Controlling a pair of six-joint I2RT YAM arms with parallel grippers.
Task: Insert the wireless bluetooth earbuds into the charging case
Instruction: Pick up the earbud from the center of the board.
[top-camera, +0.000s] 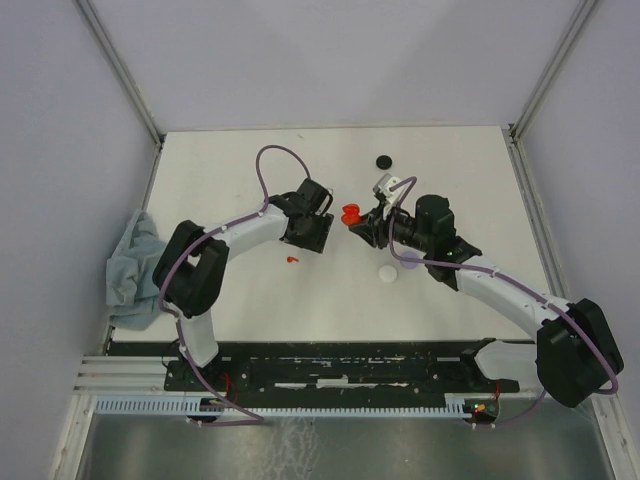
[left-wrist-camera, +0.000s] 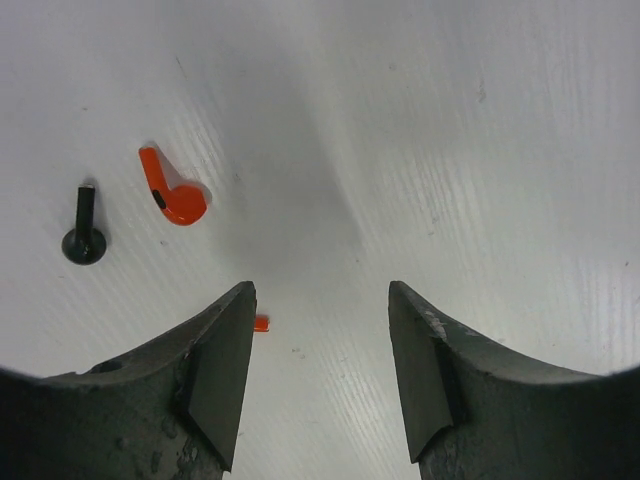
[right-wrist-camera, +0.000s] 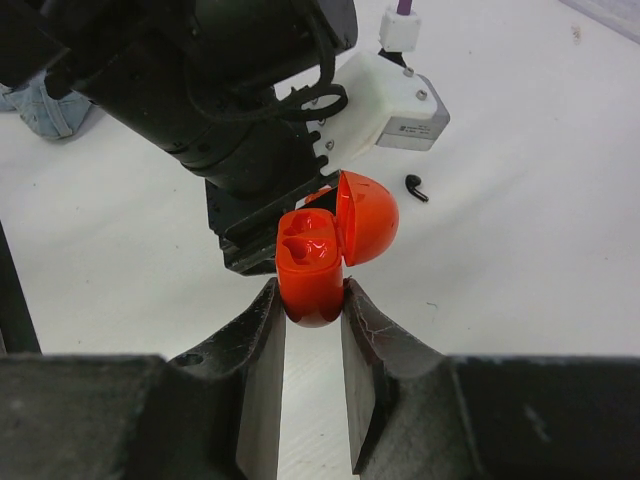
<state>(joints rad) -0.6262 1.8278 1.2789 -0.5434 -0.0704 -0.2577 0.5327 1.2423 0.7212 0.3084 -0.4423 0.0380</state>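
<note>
Clamping the red charging case (right-wrist-camera: 308, 262) low on its body in the right gripper (right-wrist-camera: 310, 300), narrow and tight on both flanks, and holding it up off the desk (top-camera: 240, 170). Gripping that low, in all likelihood, for leaving the hinged lid (right-wrist-camera: 367, 215) free to stand swung back, and for presenting the two moulded sockets (right-wrist-camera: 300, 243) toward the other arm. Showing both sockets apparently empty in the right wrist view. Hanging the left gripper (left-wrist-camera: 320, 292) nose-down over the white surface, close beside the case, with jaws standing moderately apart and nothing between them, seemingly posing for a pick off the desk. Leaving a red earbud (left-wrist-camera: 175, 196) lying flat on the desk, ahead of those jaws and off to their left in the left wrist view, outside the case and not yet inserted. Displaying it as a tiny glossy orange-red piece: rounded head, short straight stem, small dark mark where the two join. Leaving a black earbud (left-wrist-camera: 84, 232) of the same stemmed shape just beside it, apart and untouched. Hiding all but a sliver of something red (left-wrist-camera: 261, 323) behind the edge of one finger (left-wrist-camera: 215, 370) of that gripper, too little for naming. Framing a black case (top-camera: 382, 160), a white case (top-camera: 389, 273) and a crumpled cloth (top-camera: 130, 265) farther out on the desk in the overhead view.
</note>
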